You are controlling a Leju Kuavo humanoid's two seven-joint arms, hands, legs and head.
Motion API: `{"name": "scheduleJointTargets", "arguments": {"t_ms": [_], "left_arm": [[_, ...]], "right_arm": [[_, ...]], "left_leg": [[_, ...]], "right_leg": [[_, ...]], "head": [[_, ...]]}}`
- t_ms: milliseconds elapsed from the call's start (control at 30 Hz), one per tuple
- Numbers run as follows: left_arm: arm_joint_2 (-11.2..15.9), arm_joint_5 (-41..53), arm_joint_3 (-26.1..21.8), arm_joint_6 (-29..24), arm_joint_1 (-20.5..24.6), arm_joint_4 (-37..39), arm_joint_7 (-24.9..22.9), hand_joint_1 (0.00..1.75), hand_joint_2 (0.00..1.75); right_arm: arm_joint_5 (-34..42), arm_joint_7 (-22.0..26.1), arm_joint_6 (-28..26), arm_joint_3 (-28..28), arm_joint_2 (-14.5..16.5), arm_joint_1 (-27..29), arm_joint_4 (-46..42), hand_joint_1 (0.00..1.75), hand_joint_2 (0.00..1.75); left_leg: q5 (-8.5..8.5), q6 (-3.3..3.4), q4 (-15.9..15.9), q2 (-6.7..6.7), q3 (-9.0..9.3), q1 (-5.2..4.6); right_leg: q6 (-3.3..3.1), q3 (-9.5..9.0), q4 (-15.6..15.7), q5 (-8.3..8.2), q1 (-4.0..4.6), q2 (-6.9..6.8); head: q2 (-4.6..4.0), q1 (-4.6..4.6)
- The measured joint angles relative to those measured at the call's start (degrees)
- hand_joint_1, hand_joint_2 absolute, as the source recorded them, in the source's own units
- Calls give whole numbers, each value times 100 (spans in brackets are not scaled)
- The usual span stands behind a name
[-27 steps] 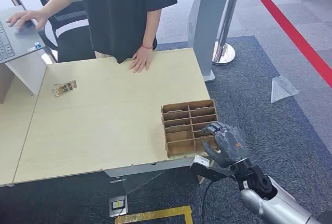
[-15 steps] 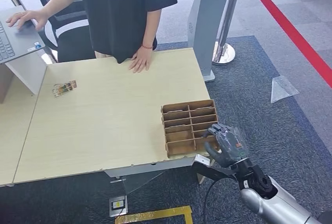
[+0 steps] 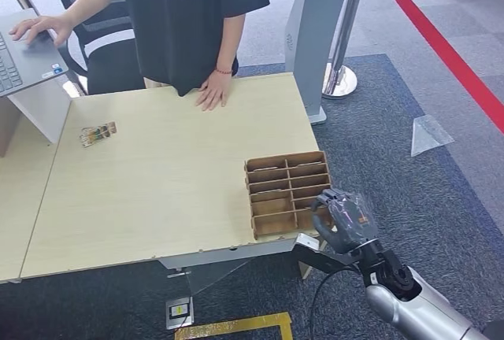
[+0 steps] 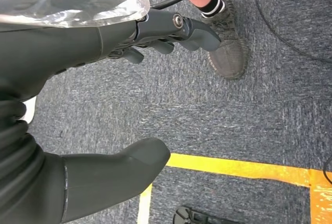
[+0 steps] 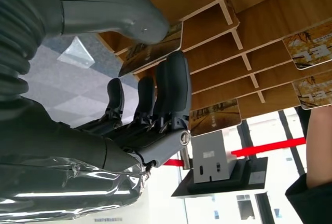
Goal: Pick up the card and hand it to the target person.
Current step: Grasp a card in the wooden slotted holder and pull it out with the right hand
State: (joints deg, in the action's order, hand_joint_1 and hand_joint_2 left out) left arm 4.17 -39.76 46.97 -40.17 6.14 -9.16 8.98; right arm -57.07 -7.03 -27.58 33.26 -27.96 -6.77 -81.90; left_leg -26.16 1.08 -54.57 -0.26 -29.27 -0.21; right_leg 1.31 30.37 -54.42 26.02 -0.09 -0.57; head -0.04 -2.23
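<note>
One card (image 5: 150, 53) pinched by right hand (image 3: 342, 218) at tray (image 3: 288, 190) near-right corner — left hand (image 4: 98, 105) unclenched, holding nothing.

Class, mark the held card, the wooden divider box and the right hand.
card (image 5: 150, 53), right wrist view, its printed face.
wooden divider box (image 3: 279, 175), head view, a divider.
right hand (image 3: 343, 220), head view, its back.

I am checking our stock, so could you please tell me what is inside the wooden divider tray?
In the right wrist view, the wooden divider tray holds several printed cards in its slots. The right hand pinches one card and covers part of the nearest slots.
</note>
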Motion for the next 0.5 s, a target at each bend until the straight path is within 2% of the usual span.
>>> {"name": "scheduleJointTargets", "arguments": {"t_ms": [167,300,500], "left_arm": [[-1,23,-3,-1,-1,0,-1,0,175],[-7,33,-5,0,-2,0,-7,0,175],[-13,33,-9,0,-2,0,-9,0,175]], "right_arm": [[-45,0,46,-3,2,-1,2,80,175],[-55,1,61,-4,2,-2,5,93,175],[-57,2,66,-4,3,-3,20,94,175]], "left_leg": [[0,0,0,0,0,0],[0,0,0,0,0,0],[0,0,0,0,0,0]], "right_leg": [[0,0,0,0,0,0],[0,0,0,0,0,0],[0,0,0,0,0,0]], "head": [[-1,0],[-1,0],[-1,0]]}}
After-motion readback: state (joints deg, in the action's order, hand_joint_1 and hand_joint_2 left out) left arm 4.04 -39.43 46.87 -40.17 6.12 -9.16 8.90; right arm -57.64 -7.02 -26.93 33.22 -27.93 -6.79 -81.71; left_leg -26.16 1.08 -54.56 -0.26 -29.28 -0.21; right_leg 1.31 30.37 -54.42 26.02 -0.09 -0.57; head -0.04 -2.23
